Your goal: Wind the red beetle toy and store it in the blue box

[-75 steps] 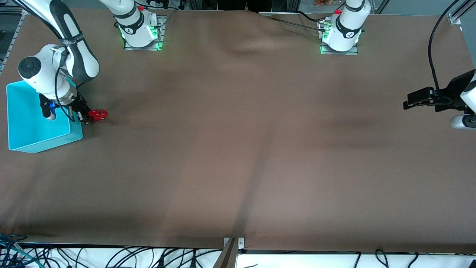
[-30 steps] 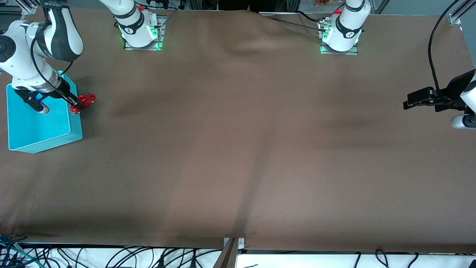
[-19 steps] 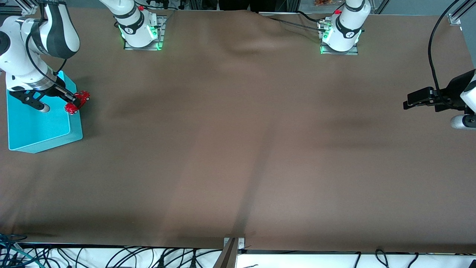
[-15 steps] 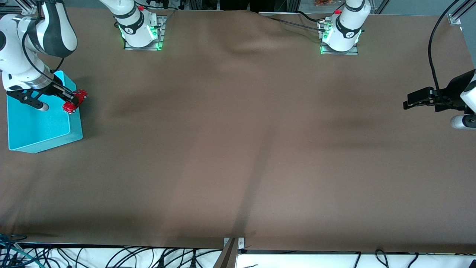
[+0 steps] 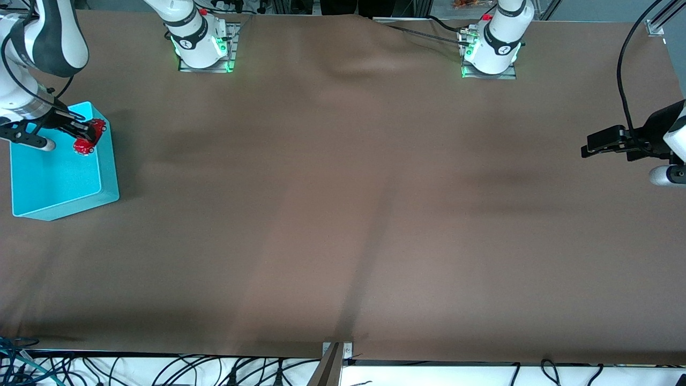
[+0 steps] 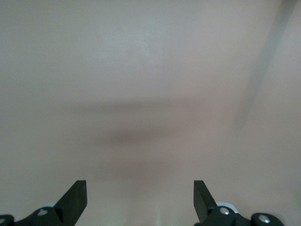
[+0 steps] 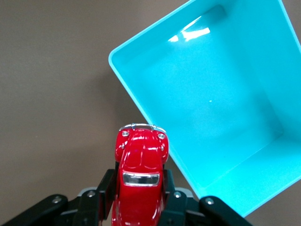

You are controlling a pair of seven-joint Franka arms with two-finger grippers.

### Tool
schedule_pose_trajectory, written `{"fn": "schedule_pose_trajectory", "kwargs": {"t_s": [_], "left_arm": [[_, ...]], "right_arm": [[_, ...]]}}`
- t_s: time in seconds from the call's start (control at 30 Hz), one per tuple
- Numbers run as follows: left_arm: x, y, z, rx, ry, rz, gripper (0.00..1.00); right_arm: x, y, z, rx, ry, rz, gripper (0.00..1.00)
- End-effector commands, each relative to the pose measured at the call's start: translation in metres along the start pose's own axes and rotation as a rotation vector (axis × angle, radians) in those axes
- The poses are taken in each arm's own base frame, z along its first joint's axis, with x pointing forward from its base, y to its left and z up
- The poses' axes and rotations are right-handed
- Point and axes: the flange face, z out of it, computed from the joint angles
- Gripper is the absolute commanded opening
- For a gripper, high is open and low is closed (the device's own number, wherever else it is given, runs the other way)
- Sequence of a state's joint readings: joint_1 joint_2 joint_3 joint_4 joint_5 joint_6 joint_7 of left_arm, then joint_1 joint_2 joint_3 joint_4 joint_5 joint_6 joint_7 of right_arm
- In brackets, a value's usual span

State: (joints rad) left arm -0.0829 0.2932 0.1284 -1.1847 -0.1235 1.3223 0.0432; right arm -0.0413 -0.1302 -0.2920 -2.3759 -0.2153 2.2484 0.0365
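The red beetle toy [image 5: 88, 137] is a tiny glossy red car, clamped between the fingers of my right gripper [image 5: 84, 134]. It hangs in the air over the rim of the blue box [image 5: 107, 166], at the box's edge toward the robot bases. In the right wrist view the toy [image 7: 140, 174] sits between the black fingers with the box's open cyan inside [image 7: 221, 103] beside it. My left gripper [image 5: 589, 147] is open and empty, waiting over the bare cloth at the left arm's end of the table; its fingers [image 6: 75, 197] show wide apart.
A brown cloth [image 5: 343, 214] covers the whole table, with a raised fold [image 5: 364, 64] between the two arm bases. The blue box stands at the table's edge at the right arm's end. Cables hang below the front edge [image 5: 214, 370].
My right gripper has carried the red toy from beside the box to over its rim, toward the right arm's end of the table. The left arm has not moved.
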Motion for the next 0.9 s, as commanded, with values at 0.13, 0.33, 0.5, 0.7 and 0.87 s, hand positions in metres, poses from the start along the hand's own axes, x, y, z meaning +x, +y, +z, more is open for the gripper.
{"fn": "schedule_pose_trajectory", "kwargs": {"t_s": [0.13,0.33,0.5,0.7,0.87], "left_arm": [[-0.005,0.001,-0.006,0.007,0.000,0.019,1.00],[-0.005,0.001,-0.006,0.007,0.000,0.019,1.00],[-0.005,0.001,-0.006,0.007,0.000,0.019,1.00],[-0.005,0.001,-0.006,0.007,0.000,0.019,1.00],[-0.005,0.001,-0.006,0.007,0.000,0.019,1.00]], "right_arm": [[-0.003,0.040,-0.005,-0.009,-0.007,-0.099,0.00],[-0.003,0.060,-0.003,-0.011,-0.009,-0.141,0.00],[-0.003,0.075,-0.002,-0.012,-0.011,-0.171,0.00],[-0.004,0.089,0.002,-0.012,-0.015,-0.208,0.00],[-0.002,0.100,0.007,-0.016,-0.024,-0.243,0.00]]}}
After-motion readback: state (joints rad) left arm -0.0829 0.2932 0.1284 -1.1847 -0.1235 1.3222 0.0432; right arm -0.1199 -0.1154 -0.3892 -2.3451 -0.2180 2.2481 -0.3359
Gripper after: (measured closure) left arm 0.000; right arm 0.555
